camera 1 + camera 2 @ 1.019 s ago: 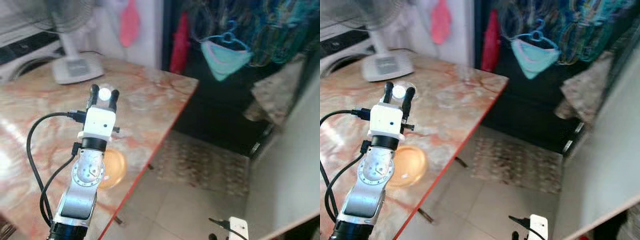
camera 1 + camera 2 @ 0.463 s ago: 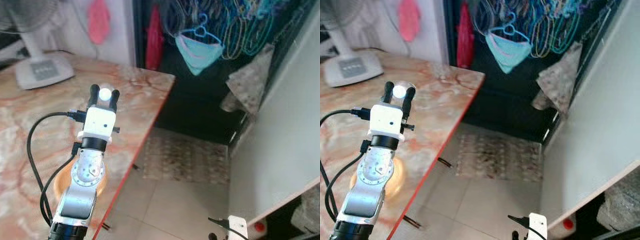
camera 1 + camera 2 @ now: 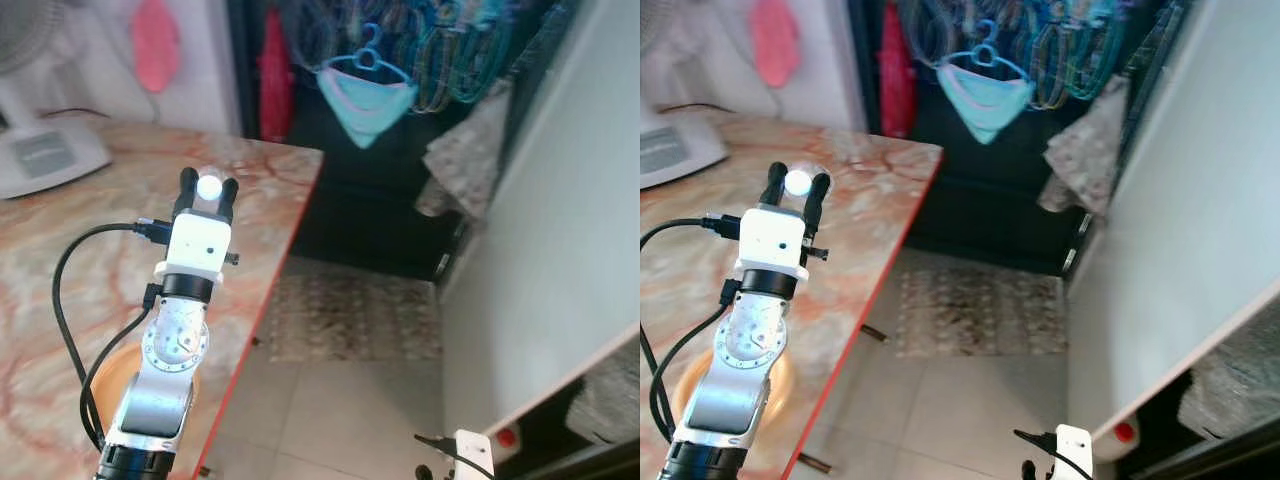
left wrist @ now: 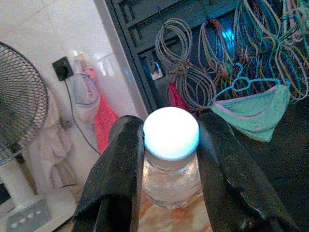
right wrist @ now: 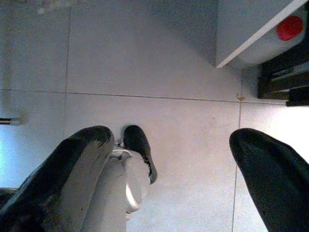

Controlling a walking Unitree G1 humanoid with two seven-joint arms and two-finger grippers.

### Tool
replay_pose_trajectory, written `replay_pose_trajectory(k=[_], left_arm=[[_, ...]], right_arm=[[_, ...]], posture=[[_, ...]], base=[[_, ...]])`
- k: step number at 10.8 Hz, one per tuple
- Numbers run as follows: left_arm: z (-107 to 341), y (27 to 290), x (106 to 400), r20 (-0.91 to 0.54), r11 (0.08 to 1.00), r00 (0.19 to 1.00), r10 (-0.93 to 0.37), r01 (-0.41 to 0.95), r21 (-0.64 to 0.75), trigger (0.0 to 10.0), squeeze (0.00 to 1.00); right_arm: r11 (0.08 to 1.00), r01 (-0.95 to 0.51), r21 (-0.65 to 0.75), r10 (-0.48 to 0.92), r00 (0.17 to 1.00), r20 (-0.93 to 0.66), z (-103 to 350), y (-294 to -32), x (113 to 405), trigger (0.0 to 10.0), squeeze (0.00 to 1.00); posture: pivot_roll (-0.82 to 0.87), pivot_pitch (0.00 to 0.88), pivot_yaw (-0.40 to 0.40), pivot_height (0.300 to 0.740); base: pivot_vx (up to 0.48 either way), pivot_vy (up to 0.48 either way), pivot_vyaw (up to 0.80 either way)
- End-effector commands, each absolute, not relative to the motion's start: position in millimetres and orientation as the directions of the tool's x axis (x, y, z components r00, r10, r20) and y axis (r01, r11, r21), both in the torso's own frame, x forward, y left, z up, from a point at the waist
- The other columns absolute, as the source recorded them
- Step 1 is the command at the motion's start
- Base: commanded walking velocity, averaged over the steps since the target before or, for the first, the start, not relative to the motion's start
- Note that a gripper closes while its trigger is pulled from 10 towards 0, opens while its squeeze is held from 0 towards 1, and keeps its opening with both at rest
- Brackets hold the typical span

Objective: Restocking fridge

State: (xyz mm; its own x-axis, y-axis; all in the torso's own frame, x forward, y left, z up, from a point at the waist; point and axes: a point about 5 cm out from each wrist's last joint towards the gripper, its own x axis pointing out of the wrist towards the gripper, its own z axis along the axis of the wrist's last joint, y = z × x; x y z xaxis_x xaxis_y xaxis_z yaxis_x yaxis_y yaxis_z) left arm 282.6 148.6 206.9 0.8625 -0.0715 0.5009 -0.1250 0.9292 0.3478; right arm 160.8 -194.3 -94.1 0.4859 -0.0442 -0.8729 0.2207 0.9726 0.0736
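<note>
White-capped bottle (image 4: 170, 153) sits clamped upright in my left claw (image 3: 208, 192), raised above the marble bench (image 3: 90, 250) near its red edge. My right claw (image 5: 174, 179) hangs apart over the floor (idle). Fridge lies rightward.

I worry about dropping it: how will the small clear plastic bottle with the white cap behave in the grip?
The small clear plastic bottle with white cap is probably light. The left gripper pinches it at the neck, so it may swing. Its smooth round wall could slip.
</note>
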Motion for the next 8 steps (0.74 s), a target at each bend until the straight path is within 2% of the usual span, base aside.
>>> replay_pose_trajectory(k=[1,4,8], left_arm=[[215.4,148.3,281.2,0.539,0.931,0.839,-0.08,-0.13,0.341,10.0,0.0],[215.3,146.5,281.6,0.54,0.932,0.837,-0.083,-0.126,0.339,10.0,0.0],[213.4,147.5,281.6,0.535,0.94,0.842,-0.073,-0.122,0.32,10.0,0.0]], right_arm=[[0.974,0.217,0.071,-0.043,0.478,-0.877,-94.7,-195.0,159.2,10.0,0.0],[0.973,0.22,0.074,-0.042,0.48,-0.876,-94.6,-195.1,159.4,10.0,0.0],[0.974,0.214,0.077,-0.036,0.479,-0.877,-94.6,-194.9,159.3,10.0,0.0]], posture=[[0.06,0.0,-0.006,0.74],[0.06,0.0,-0.008,0.74],[0.06,0.0,-0.009,0.74]], base=[[0.0,-0.322,-0.71],[0.0,-0.306,-0.7],[0.0,0.0,-0.69]])
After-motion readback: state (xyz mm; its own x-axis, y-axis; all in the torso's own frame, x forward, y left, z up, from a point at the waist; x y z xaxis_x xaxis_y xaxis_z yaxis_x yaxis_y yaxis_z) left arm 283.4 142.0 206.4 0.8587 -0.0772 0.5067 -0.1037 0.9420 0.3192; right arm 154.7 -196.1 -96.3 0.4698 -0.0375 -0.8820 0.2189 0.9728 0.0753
